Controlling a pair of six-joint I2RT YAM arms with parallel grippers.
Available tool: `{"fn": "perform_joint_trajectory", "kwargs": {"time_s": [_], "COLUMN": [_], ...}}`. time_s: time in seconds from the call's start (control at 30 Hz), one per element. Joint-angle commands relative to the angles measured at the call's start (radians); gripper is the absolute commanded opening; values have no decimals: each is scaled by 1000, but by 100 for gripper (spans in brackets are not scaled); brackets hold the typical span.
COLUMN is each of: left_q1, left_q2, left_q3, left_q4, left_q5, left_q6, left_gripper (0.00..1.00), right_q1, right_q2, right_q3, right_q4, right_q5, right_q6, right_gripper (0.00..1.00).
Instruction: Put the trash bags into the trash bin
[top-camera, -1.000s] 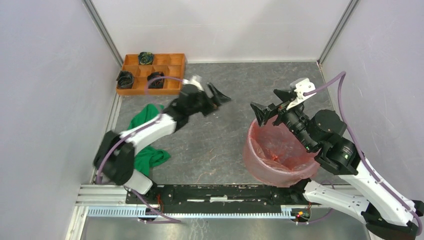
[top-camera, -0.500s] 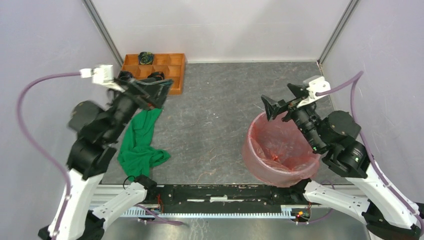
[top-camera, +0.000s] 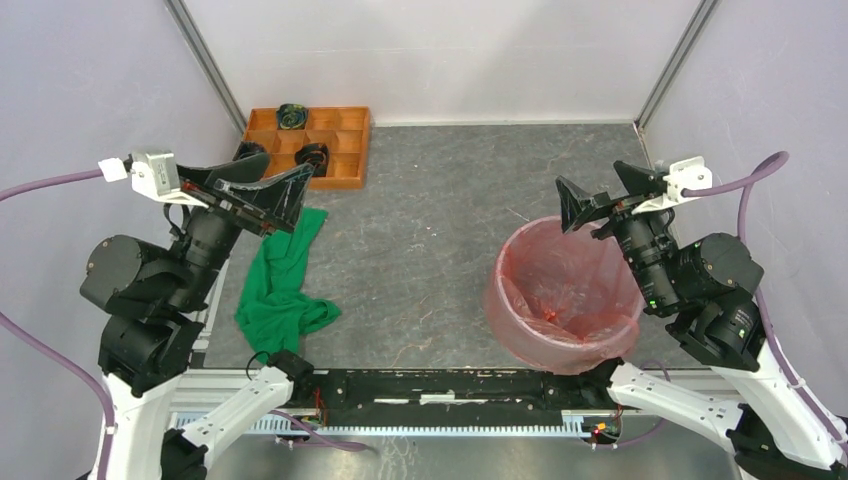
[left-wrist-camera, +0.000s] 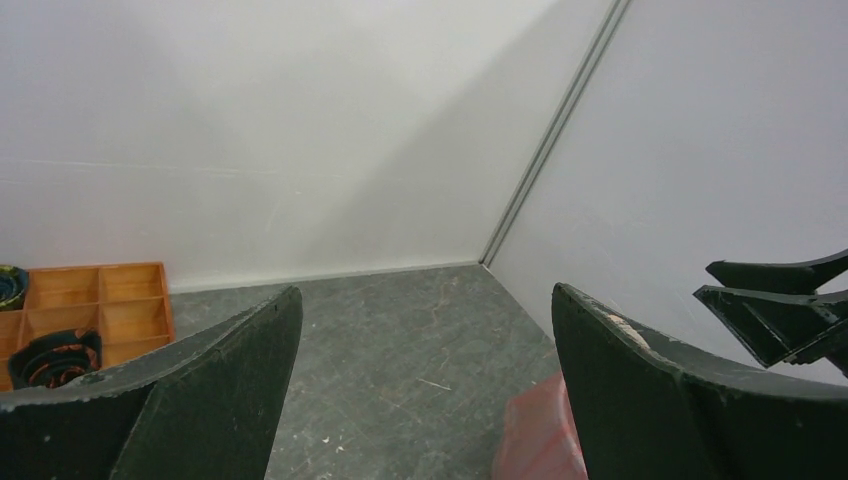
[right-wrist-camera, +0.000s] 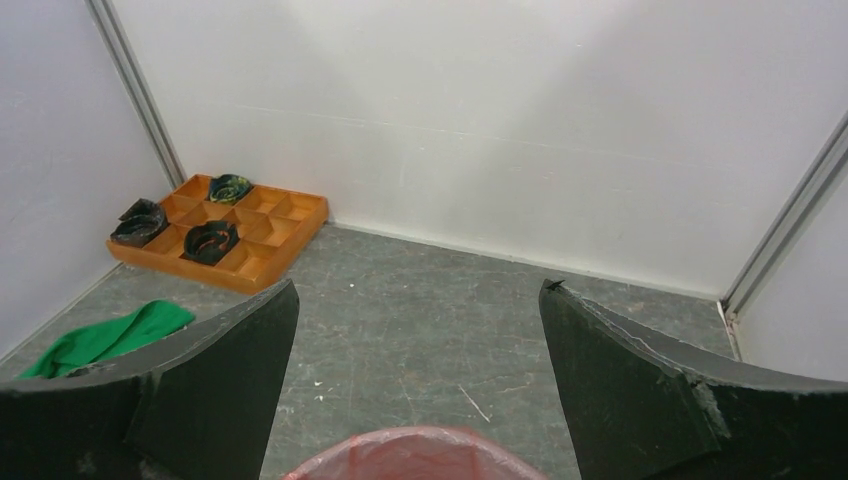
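Hidden: round grey plastic bin (top-camera: 603, 352), its rim under the thin red-orange plastic bag (top-camera: 565, 290).
Left gripper (top-camera: 285, 172): spread, empty; swung from centre to the left.
Right gripper (top-camera: 590, 180): spread, empty; shifted rightward.

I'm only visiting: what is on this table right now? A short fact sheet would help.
Trash bag: red-orange, lining the bin, its edge folded over the rim
Trash bin: round, in front of the right arm
Left gripper: open, empty, up in the air
Right gripper: open, empty, above the bin's far edge
Green cloth: crumpled on the table, left side
Wooden tray: far left corner, holding three black rolls
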Motion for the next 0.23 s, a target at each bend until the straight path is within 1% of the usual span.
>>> {"fn": "perform_joint_trajectory", "kwargs": {"time_s": [0.0, 0.1, 0.17, 0.2], "left_q1": [-2, -1, -1, -1], "left_q2": [11, 16, 16, 16], "left_q3": [-18, -25, -28, -28], "left_q4": [14, 17, 22, 24], "left_q5": [-21, -10, -9, -10], "left_q6": [55, 45, 39, 38], "left_gripper": [100, 100, 100, 100], "right_q1": [-1, -2, -1, -1], "right_q2": [-12, -22, -9, -7], "right_q3": [9, -37, -24, -16], "right_q4": [47, 72, 49, 44], "right_q5": [35, 51, 64, 45], "right_q6": [-9, -14, 1, 4], "right_gripper": [98, 98, 98, 98]}}
